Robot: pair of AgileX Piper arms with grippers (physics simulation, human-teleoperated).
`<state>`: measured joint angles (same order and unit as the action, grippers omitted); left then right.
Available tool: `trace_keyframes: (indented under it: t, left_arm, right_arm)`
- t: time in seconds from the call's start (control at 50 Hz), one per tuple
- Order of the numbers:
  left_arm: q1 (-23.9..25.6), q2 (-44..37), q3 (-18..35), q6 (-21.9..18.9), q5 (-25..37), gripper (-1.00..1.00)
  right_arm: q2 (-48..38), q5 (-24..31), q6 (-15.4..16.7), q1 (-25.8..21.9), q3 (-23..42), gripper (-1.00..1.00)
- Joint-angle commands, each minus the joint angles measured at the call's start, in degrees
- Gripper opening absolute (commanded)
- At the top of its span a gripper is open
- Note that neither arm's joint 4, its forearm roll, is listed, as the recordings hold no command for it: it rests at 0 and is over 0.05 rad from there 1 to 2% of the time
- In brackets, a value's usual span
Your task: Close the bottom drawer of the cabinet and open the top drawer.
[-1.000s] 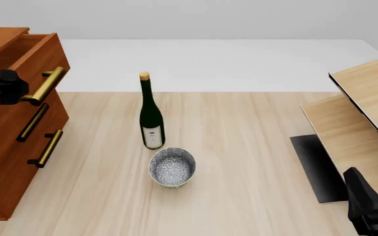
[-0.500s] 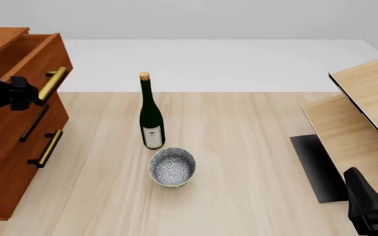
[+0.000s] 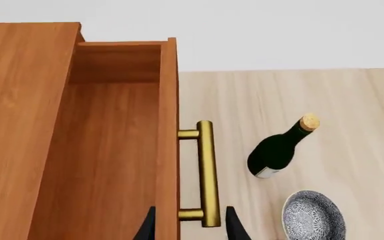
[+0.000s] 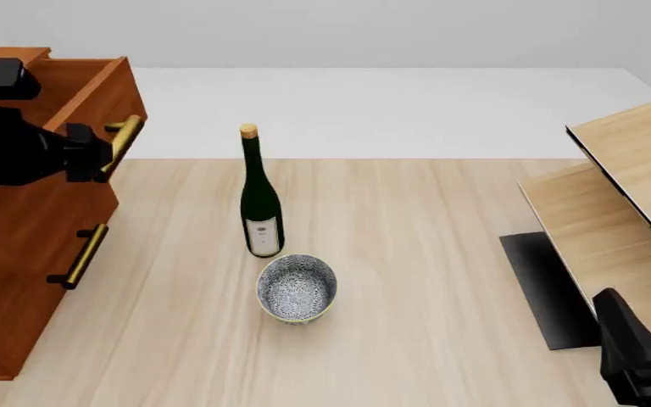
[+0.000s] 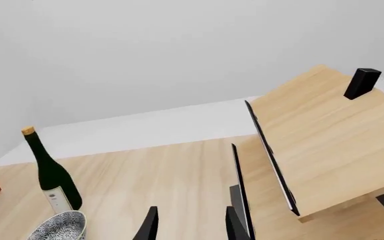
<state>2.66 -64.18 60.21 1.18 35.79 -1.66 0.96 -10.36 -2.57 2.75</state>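
Pulling on the top drawer [image 4: 71,85] with my left gripper [image 4: 97,154], I judge the opening half of the job is well underway: the drawer stands out from the cabinet [image 4: 20,280] at the left edge of the bench [image 4: 416,280], its inside open to view. From the front, the gripper sits at the drawer's brass handle [image 4: 122,140], and the wrist camera shows its two fingertips either side of the handle's [image 3: 207,172] near end, so I read it as open around the bar, though the contact itself is cut off at the frame edge. The bar's long axis runs across the drawer front, square to the direction of pull, so any further travel has to come straight out along the drawer's slide, towards the bench's middle. The bottom drawer [image 4: 31,280] looks flush with the cabinet front, its handle [image 4: 80,256] sitting close in, so I take that part as done. My right gripper [image 5: 190,225] hangs idle near the right front corner, fingers apart and holding nothing, far from the cabinet. The left wrist view gives me the drawer's bare interior [image 3: 105,150] and the finger placement, which the front view hides behind the arm; the front view alone shows all the drawers stacked. A wine bottle [image 4: 260,199] and patterned bowl [image 4: 296,288] stand mid-bench, clear of the drawer's path.
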Motion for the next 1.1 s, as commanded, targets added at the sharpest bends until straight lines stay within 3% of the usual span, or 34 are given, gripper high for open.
trace_keyframes:
  t: [0.02,0.24,0.86,1.1]
  left_arm:
    - [4.74,-4.44,1.09,1.38,-0.88,1.0]
    - [8.43,-6.86,4.37,2.26,-0.87,1.0]
    - [15.27,-9.09,5.3,6.34,-3.47,1.0]
    - [18.96,-9.77,8.01,8.04,-3.29,1.0]
  right_arm:
    - [0.05,-0.08,-0.44,0.36,-0.07,1.0]
    - [0.03,-0.16,-0.96,0.4,-0.16,1.0]
    - [0.09,-0.1,-0.84,0.04,-0.13,1.0]
    - [0.12,-0.08,-0.82,-0.01,-0.13,1.0]
